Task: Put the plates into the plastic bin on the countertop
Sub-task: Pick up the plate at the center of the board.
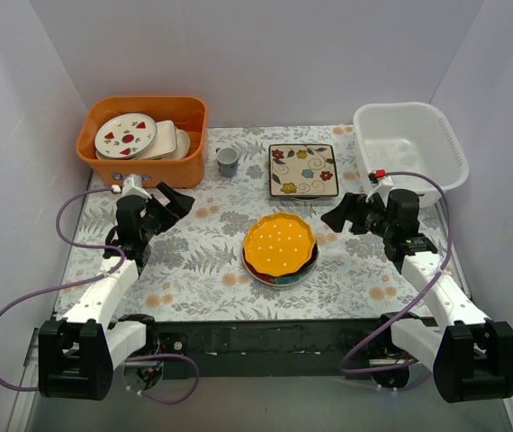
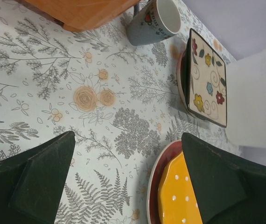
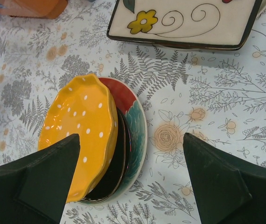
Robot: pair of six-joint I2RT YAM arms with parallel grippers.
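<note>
Ahead of right pincer (image 3: 130, 138) (agape), yellow plate (image 3: 77, 121), seemingly apart

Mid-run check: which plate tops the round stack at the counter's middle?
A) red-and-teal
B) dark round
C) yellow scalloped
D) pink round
C: the yellow scalloped plate lies uppermost, with the dark plate and the red-and-teal plate showing beneath its edge.

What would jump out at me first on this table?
The bright yellow dotted plate, topping a stack at the centre of the leafy countertop. Behind it lies a cream square plate with flowers, and in the far corners sit an orange bin of white plates on the left and an empty white bin on the right.
</note>
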